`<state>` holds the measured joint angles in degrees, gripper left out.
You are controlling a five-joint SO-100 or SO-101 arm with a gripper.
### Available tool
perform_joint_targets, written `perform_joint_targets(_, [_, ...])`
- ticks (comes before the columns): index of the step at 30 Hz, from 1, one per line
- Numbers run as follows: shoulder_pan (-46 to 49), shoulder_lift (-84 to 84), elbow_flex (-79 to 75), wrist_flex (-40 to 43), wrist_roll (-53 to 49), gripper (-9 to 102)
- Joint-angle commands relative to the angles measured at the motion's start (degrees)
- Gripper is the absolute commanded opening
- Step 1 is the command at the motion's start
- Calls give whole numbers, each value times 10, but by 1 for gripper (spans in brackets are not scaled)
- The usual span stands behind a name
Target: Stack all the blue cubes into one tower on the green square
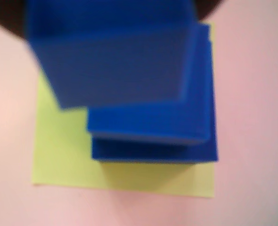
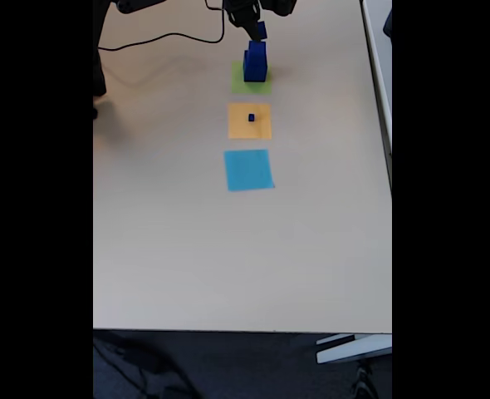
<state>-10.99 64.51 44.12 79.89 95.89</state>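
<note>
Pale, smooth and matt, the table (image 2: 228, 249) runs long and rectangular through the fixed view, with a dark floor beyond its near edge and a black cable (image 2: 158, 39) curling over its far end. Three flat paper-like squares lie in a row down its middle, apart from one another: the light-blue square (image 2: 248, 169) nearest, the orange square (image 2: 249, 121) in the middle, the green square (image 2: 242, 81) farthest. On the green square stands a dark blue column, the tower (image 2: 255, 61), its matt block faces sharp-edged. In the wrist view the large cube (image 1: 153, 154) sits toward the right side of the green sheet, a second cube (image 1: 148, 125) rests on it slightly skewed, and a blurred blue block (image 1: 115, 61) looms closest to the lens. The gripper (image 2: 257, 27) hangs at the tower's top with blue between its dark fingers; they are clenched on it. The small cube (image 2: 251, 118) sits alone on the orange square
</note>
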Motion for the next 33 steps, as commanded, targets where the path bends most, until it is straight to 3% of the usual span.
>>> perform_joint_targets(1, [6, 5, -59, 20, -11, 0])
perform_joint_targets(33, [-9, -99, -169, 69, -2, 0])
